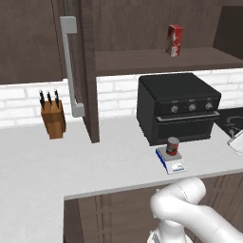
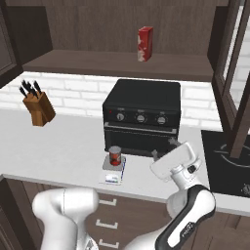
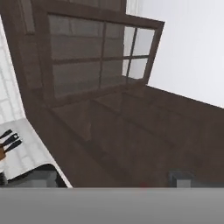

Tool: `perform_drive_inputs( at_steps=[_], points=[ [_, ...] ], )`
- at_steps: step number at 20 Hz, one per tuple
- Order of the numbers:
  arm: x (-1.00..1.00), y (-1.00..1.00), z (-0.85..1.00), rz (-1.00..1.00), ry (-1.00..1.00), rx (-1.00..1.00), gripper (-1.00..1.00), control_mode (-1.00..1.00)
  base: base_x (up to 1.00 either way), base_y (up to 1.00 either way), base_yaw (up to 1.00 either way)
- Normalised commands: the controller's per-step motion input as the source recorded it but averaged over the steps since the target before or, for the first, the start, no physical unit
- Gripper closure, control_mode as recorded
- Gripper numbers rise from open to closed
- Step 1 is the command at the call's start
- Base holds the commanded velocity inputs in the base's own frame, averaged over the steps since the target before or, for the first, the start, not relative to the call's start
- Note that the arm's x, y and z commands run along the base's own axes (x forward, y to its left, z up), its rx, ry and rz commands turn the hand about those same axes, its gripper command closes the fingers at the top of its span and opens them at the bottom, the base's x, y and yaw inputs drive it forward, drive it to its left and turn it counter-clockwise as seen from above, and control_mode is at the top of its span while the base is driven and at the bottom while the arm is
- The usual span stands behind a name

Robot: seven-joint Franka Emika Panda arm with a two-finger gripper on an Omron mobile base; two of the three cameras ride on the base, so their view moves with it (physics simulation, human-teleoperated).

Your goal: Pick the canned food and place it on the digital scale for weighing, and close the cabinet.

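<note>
The canned food (image 1: pixel 173 146) (image 2: pixel 115 156), a short red can with a silvery top, stands upright on the digital scale (image 1: pixel 176 166) (image 2: pixel 111 177) in front of the black oven. My gripper (image 2: pixel 163 148) hangs open and empty to the right of the can, clear of it, close to the oven's front. Both doors of the dark wooden cabinet (image 1: pixel 88 71) stand open: one door with a grey bar handle (image 1: pixel 70 66) at the left, another (image 2: pixel 238 78) at the right. In the hand view a glass-panelled cabinet door (image 3: pixel 87 57) is seen from below, with two fingertips (image 3: pixel 181 177) at the bottom.
A black oven (image 1: pixel 178 107) (image 2: pixel 141 117) sits on the white counter (image 1: pixel 57 161). A knife block (image 1: pixel 52 118) (image 2: pixel 38 108) stands at the left. A red-and-white box (image 1: pixel 174 40) (image 2: pixel 145 44) is on the cabinet shelf. A dark hob (image 2: pixel 227 163) lies at the right.
</note>
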Motion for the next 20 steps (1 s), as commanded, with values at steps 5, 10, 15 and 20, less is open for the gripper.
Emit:
perform_drive_inputs(
  at_steps=[5, 10, 15, 20],
  points=[
    [0.0, -0.5, 0.22, -0.16, -0.38, 0.0, -1.0, -1.0, 0.0, 0.0, 0.0],
    [-0.05, -0.58, 0.24, -0.19, 0.0, 0.04, -1.0, -1.0, 0.0, 0.0, 0.0],
    [0.0, -0.56, 0.34, -0.17, 0.44, 0.03, -1.0, -1.0, 0.0, 0.0, 0.0],
    [0.01, -0.29, 0.17, -0.19, 0.19, 0.0, -1.0, -1.0, 0.0, 0.0, 0.0]
  ],
)
